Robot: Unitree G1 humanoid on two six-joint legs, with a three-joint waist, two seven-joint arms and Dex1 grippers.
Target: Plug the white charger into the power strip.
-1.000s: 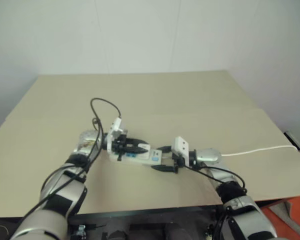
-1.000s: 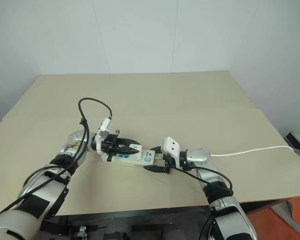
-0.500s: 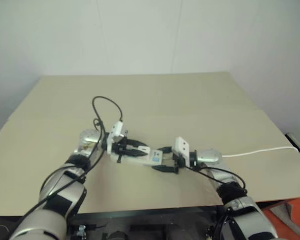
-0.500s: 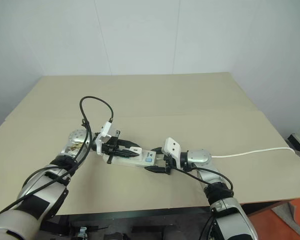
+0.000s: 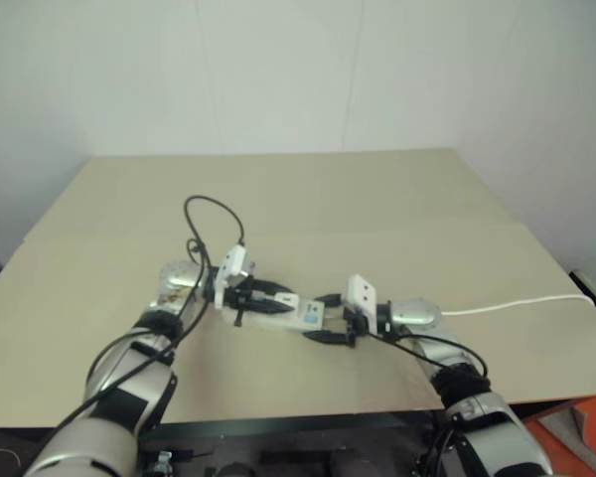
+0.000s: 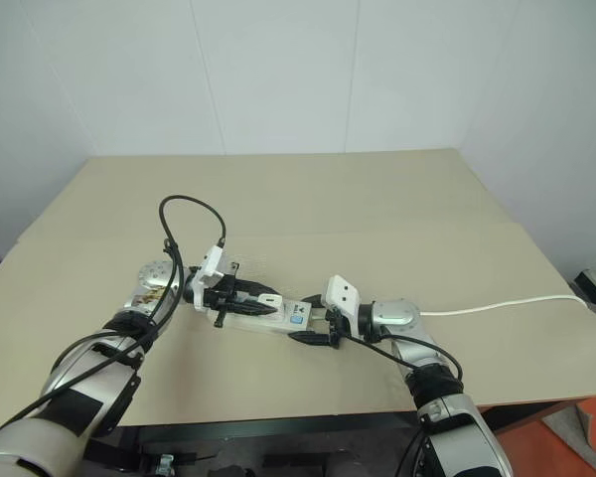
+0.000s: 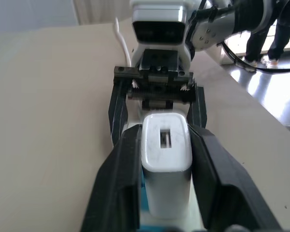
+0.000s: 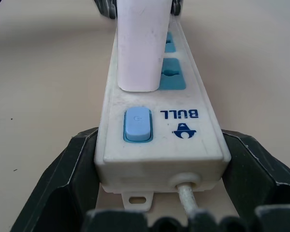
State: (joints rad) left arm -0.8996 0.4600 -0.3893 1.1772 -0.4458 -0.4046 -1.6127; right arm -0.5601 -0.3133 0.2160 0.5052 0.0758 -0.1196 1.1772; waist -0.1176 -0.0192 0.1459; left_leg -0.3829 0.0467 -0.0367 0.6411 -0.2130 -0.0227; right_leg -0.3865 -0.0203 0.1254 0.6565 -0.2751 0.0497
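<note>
Left gripper (image 7: pixel 165 159) flanks the white charger (image 7: pixel 165 166) seated in the power strip (image 8: pixel 159 116), which the right gripper (image 8: pixel 159 159) clamps.

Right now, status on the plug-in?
Left gripper around charger, seated in strip. Right gripper braces strip's cord end. Nothing in the way.

The long flat white plastic power strip (image 6: pixel 268 315) lies on the broad flat beige surface (image 6: pixel 377 214), near its front edge and a little left of the middle. The small white rectangular charger block (image 8: pixel 139 46) stands upright on the strip, seated in the socket just behind the switch. The left hand (image 7: pixel 165 159) flanks the charger, one finger on each side. The right hand (image 6: pixel 313 326) brackets the strip's cord end. The thin white cord (image 6: pixel 507 304) runs right across the surface to its edge.
</note>
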